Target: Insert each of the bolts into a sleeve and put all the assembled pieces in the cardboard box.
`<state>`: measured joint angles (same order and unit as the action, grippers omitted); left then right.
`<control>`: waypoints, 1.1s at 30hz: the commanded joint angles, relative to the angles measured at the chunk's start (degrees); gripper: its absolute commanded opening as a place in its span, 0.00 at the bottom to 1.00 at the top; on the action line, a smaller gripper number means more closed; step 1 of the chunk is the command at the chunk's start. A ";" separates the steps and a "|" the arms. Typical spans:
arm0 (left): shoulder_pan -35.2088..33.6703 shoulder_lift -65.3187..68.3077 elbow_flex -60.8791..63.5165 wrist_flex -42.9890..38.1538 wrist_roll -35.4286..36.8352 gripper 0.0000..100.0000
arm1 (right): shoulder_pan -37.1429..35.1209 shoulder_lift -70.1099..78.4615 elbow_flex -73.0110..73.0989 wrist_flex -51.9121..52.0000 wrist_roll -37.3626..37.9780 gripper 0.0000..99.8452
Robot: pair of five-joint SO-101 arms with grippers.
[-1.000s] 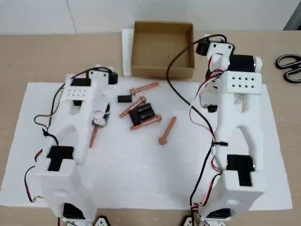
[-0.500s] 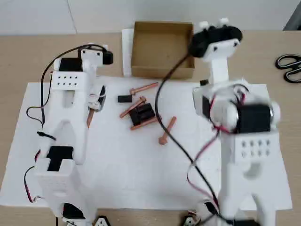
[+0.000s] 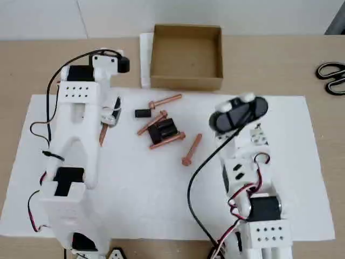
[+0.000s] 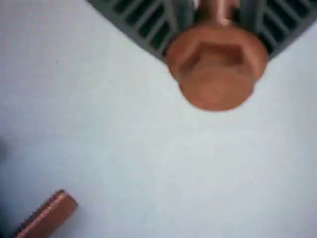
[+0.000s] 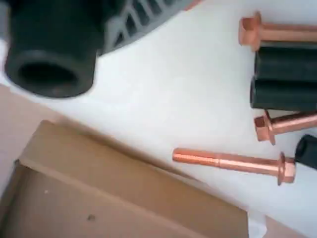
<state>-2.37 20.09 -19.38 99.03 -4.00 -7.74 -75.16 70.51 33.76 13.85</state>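
Note:
My left gripper (image 3: pixel 111 115) is shut on a copper bolt (image 3: pixel 102 133) at the left of the white sheet; its hexagonal head (image 4: pixel 215 69) faces the left wrist camera between the ribbed grey jaws. My right gripper (image 3: pixel 237 114) hangs over the right half of the sheet, shut on a black sleeve (image 5: pixel 49 57) whose open bore faces the right wrist camera. Loose in the middle lie several bolts (image 3: pixel 166 100) (image 3: pixel 192 149) (image 5: pixel 233 162), three black sleeves (image 3: pixel 163 129) (image 5: pixel 287 79) and a short sleeve (image 3: pixel 142 113). The cardboard box (image 3: pixel 187 81) (image 5: pixel 124 193) stands at the back.
The white sheet (image 3: pixel 135 199) covers most of the wooden table. Black scissors (image 3: pixel 331 75) lie at the far right edge. A white slip (image 3: pixel 144 59) sticks out beside the box's left wall. A loose bolt's tip (image 4: pixel 44 215) lies below my left gripper.
My right arm has pulled back from beside the box toward the front of the table. The left arm lifted its bolt toward the back a second ago, then kept still.

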 commanded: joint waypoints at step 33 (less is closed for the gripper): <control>11.87 -49.41 -9.80 -7.65 21.80 0.01 | -13.58 -26.86 26.02 -11.74 -13.27 0.01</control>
<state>9.23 -20.18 -28.00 93.14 20.79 -21.10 -101.63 96.09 23.03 1.27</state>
